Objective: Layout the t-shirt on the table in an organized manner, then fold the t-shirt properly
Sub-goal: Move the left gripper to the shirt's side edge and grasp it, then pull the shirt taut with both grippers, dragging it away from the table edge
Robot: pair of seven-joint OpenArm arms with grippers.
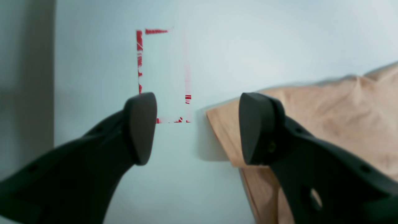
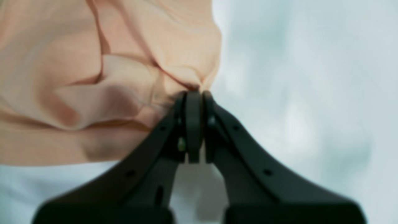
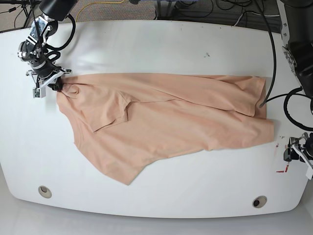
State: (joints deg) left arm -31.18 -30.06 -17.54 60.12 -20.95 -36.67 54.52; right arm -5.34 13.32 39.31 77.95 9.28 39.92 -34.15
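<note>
White glossy table [image 3: 161, 44] is carrying a limp, light peach t-shirt [image 3: 176, 122], lying spread and wrinkled. Right gripper [image 2: 194, 96] is pinching its corner; left gripper [image 1: 197, 127] is gaping, empty, beside the hem, the best place to grasp.

The white table [image 3: 161, 39] has rounded corners and grommet holes [image 3: 44, 191] at 7 and 5 o'clock. The peach t-shirt [image 3: 166, 122] lies spread across its middle; red dashed marks [image 3: 282, 169] sit at 4 o'clock
</note>
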